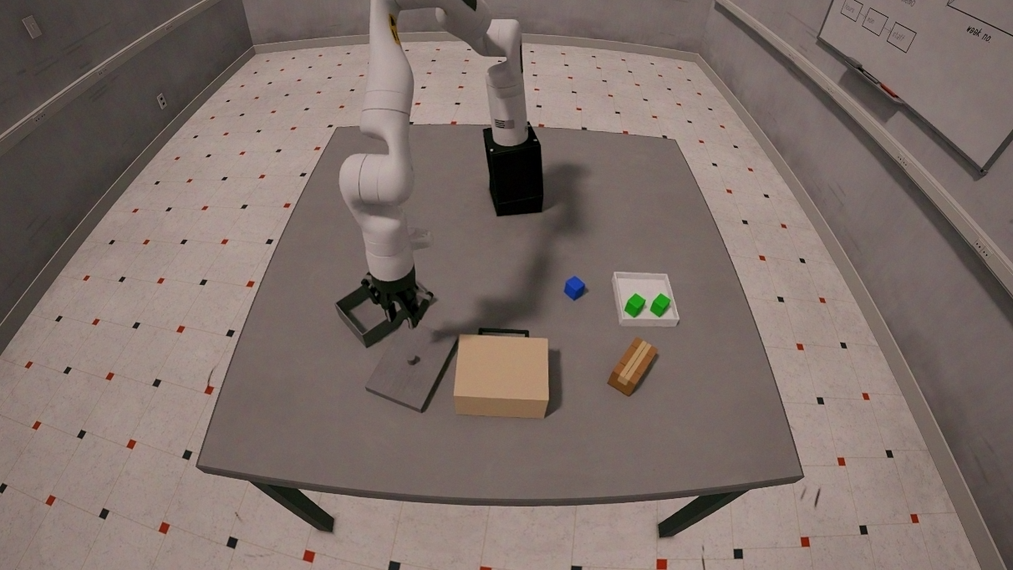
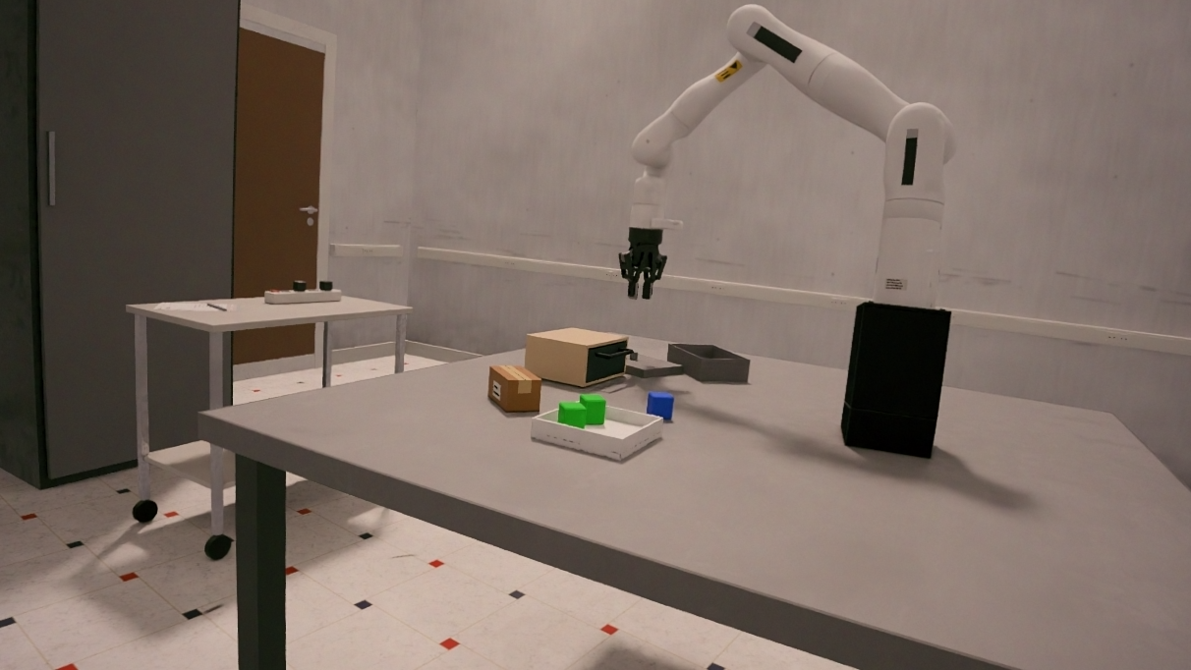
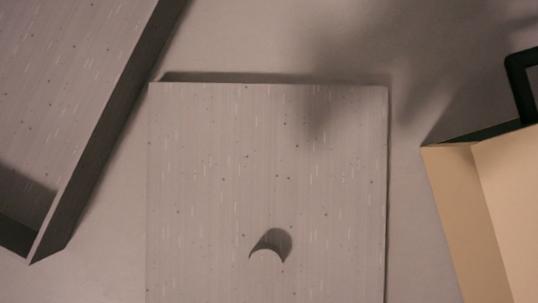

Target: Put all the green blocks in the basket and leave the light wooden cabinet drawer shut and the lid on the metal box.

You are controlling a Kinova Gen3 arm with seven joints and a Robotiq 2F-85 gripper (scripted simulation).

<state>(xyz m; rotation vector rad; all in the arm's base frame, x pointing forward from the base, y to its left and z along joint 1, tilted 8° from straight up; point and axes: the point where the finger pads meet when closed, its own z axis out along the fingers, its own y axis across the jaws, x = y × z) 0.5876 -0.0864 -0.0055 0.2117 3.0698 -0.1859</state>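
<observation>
The claw hangs high above the worktop, fingers pointing down and set partly apart, about halfway; nothing is between them and they touch nothing. In the top view it sits over the right-hand side of the metal box, above the gap between that box and its lid. The metal box stands open, and the top view shows only its dark walls and bare floor where the arm does not cover it. Its lid lies flat on the worktop just beside the box, knob up, with one edge close against the light wooden cabinet. The wrist view looks straight down on the lid, the box wall at the left and a corner of the cabinet at the right. The cabinet's dark drawer front and handle show in the exterior view; whether the drawer is fully home I cannot tell. The basket, a shallow white tray, stands well to the right and holds two green blocks side by side, both inside its rim. A blue block sits on the worktop just left of the basket, and a small cardboard box lies near the basket's front.
</observation>
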